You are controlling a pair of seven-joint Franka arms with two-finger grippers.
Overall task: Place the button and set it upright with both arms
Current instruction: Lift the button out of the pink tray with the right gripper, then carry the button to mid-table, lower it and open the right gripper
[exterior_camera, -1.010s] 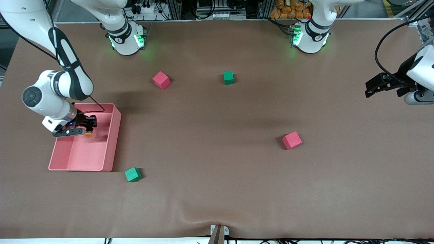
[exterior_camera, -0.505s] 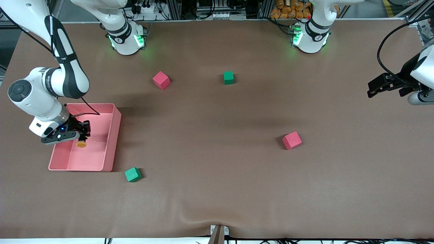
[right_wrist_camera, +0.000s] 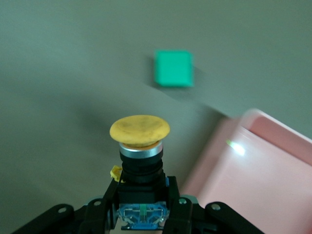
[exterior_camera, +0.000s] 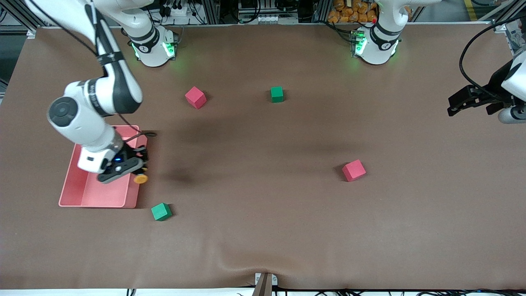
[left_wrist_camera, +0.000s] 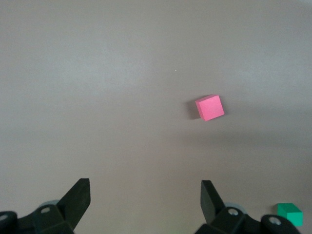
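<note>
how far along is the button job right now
Done: the right gripper has the button clamped by its black body, orange cap outward, up over the pink tray's rim toward the open table. In hand: carrying it out of the tray. Left: setting it upright on the table. The left gripper waits open above the left arm's end of the table, holding nothing.

Pink tray (exterior_camera: 102, 197) on brown table cover (exterior_camera: 263, 230), toward right arm's end. Green cube (exterior_camera: 161, 211) just beside tray's corner nearest front camera. Red cube (exterior_camera: 195, 97) and second green cube (exterior_camera: 277, 94) farther from camera, mid-table, apart. Second red cube (exterior_camera: 354, 170) alone toward left arm's end.
</note>
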